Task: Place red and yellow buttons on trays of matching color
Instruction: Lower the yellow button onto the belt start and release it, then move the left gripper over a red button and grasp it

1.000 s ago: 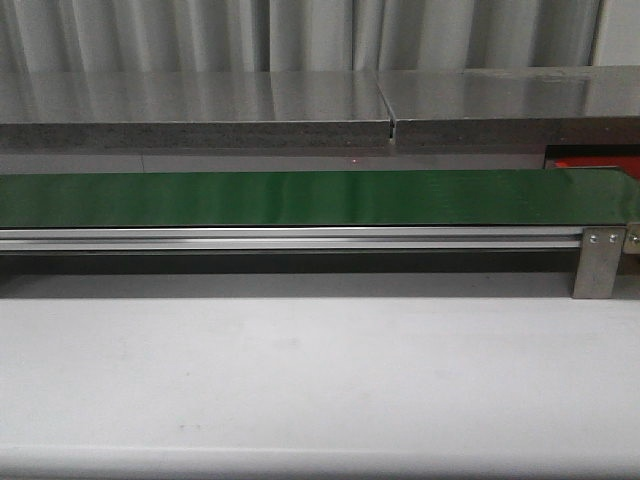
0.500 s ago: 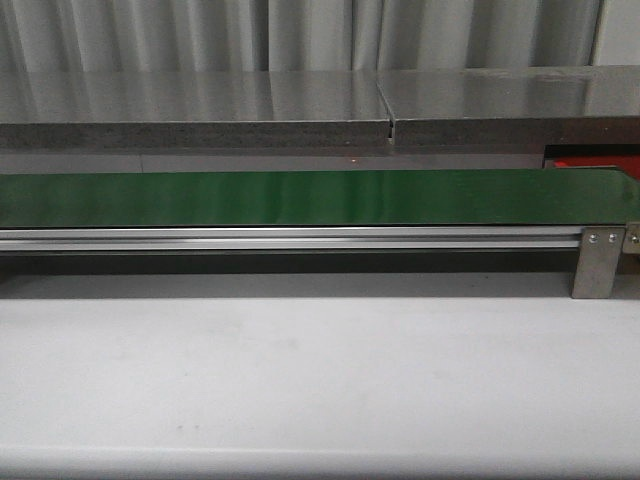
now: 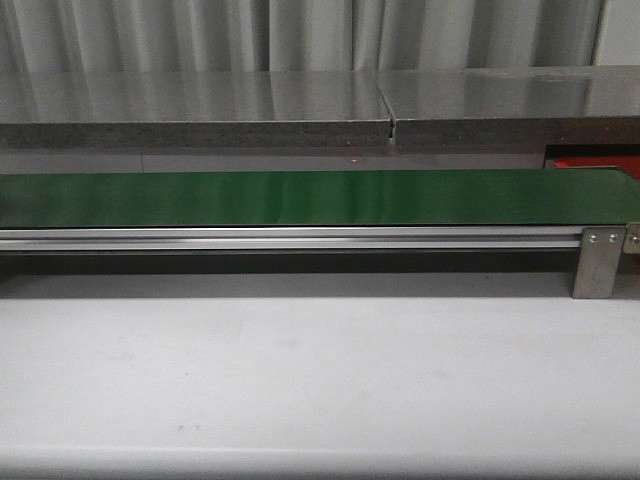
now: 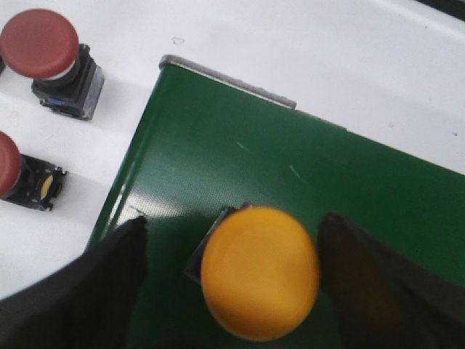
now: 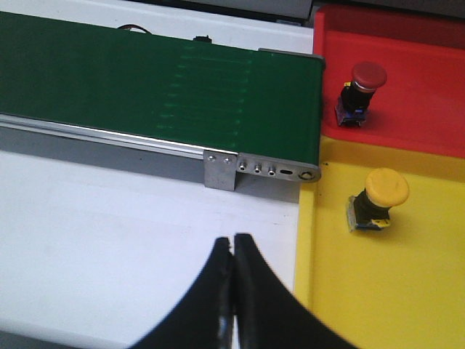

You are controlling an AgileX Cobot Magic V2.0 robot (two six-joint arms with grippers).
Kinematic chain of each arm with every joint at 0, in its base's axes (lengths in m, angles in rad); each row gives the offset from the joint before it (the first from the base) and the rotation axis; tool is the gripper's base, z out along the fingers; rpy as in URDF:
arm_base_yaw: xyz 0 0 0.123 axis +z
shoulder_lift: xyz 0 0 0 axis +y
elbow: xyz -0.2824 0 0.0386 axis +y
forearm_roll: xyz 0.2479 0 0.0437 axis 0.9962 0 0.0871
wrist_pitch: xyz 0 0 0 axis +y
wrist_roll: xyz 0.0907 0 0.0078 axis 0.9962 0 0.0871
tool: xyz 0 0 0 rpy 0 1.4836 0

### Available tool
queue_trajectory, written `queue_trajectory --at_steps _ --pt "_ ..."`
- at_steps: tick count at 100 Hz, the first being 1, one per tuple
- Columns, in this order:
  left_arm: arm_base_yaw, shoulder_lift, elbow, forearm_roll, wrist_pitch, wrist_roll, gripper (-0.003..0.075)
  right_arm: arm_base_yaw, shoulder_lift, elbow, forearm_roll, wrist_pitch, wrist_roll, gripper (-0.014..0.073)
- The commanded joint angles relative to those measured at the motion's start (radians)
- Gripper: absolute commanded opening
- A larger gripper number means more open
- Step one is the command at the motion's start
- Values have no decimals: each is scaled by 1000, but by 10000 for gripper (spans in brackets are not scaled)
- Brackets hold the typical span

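Straddling the yellow button on the green belt, left gripper is wide open, holding nothing. Button looks light, rigid, slick-domed; grip the squarish base under the cap. Right gripper closed, empty.

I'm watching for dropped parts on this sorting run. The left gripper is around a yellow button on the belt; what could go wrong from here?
1. The left gripper is open, its fingers wide of the yellow button, which sits low in the view; an off-centre close could tip it.
2. The button lies near the green belt edge and might get knocked off toward the red buttons beside it.
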Motion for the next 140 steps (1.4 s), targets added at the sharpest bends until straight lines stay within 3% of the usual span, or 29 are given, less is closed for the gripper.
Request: queue_trajectory --at_steps 1,26,57,97,140 --pt "-13 -51 -63 -14 -12 3 640 -2 -3 -26 19 -65 -10 -117" --pt "2 -59 -176 -11 60 3 645 -2 -3 -26 19 -65 -10 -117" --pt "185 -82 -167 -18 159 21 642 -2 -3 -26 19 -65 -10 -117" --pt "397 -80 -63 -64 116 139 642 -2 -3 -26 19 -65 -10 -117" --pt "430 8 -15 -77 51 187 642 -2 -3 -26 19 -65 -10 -117"
